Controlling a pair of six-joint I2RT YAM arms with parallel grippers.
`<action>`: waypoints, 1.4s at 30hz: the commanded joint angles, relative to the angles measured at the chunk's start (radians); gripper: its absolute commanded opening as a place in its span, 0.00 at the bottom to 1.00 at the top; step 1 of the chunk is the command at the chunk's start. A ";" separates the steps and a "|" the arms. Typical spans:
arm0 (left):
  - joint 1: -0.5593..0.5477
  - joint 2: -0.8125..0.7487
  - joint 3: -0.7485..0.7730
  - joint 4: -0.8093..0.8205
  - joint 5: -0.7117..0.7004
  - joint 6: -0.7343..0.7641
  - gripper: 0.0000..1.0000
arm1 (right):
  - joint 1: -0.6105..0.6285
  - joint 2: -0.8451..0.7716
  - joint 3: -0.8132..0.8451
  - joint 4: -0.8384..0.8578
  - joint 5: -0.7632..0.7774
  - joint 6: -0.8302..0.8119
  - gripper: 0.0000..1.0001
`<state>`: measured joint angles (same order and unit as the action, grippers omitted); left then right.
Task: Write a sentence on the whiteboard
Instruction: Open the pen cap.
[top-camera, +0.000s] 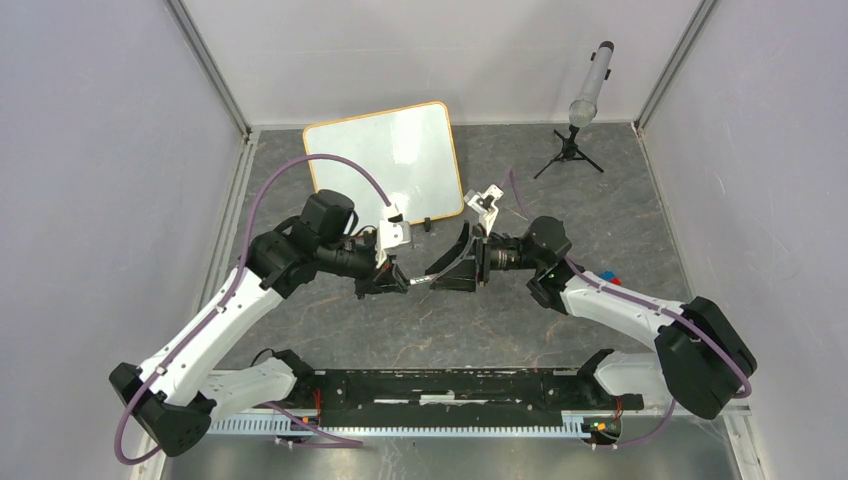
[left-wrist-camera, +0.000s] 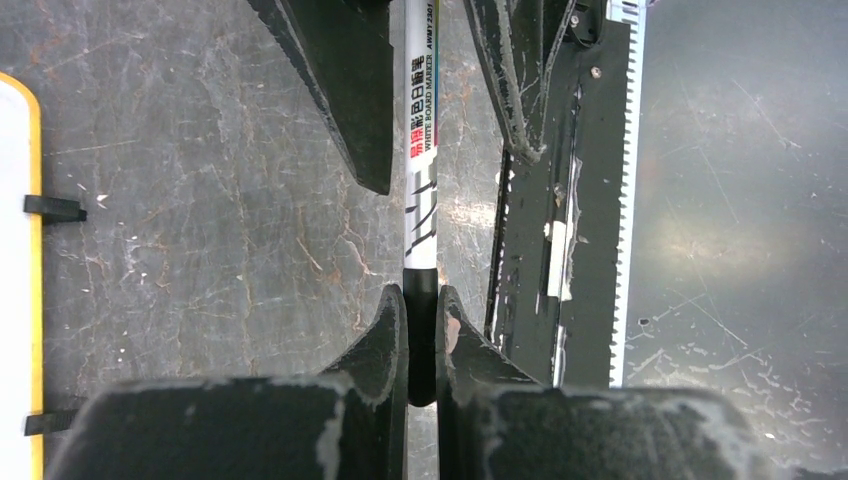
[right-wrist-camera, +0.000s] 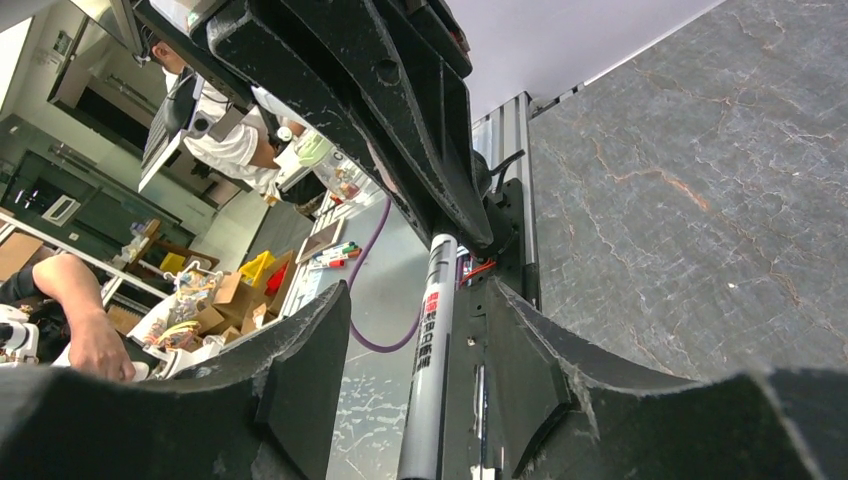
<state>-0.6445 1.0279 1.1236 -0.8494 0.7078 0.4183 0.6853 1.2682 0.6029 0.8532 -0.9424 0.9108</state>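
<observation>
The whiteboard (top-camera: 380, 160) lies flat at the back of the table with its two black clip feet (top-camera: 430, 222) on the near edge; its orange frame (left-wrist-camera: 35, 250) shows at the left edge of the left wrist view. No writing shows on it. My left gripper (top-camera: 400, 283) (left-wrist-camera: 421, 300) is shut on the black end of a white whiteboard marker (left-wrist-camera: 421, 150) and holds it level above the table. My right gripper (top-camera: 452, 270) (right-wrist-camera: 420, 340) faces it, open, with its fingers (right-wrist-camera: 300, 360) on either side of the marker's body (right-wrist-camera: 430, 350) and apart from it.
A small black tripod with a grey cylinder (top-camera: 585, 100) stands at the back right. A small red and blue object (top-camera: 610, 277) lies by the right arm. A black rail (top-camera: 440, 390) runs along the near edge. Grey walls close in both sides.
</observation>
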 joint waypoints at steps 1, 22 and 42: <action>-0.015 0.012 0.045 -0.020 -0.004 0.061 0.02 | 0.013 0.010 0.049 0.009 -0.006 -0.027 0.58; -0.024 0.039 0.045 -0.021 -0.018 0.049 0.02 | 0.052 0.024 0.090 -0.106 -0.009 -0.117 0.36; -0.033 0.009 0.007 -0.042 -0.050 0.070 0.02 | 0.049 0.017 0.139 -0.259 -0.024 -0.218 0.00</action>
<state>-0.6712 1.0592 1.1339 -0.9176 0.6685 0.4187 0.7277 1.3018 0.6754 0.6365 -0.9405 0.7528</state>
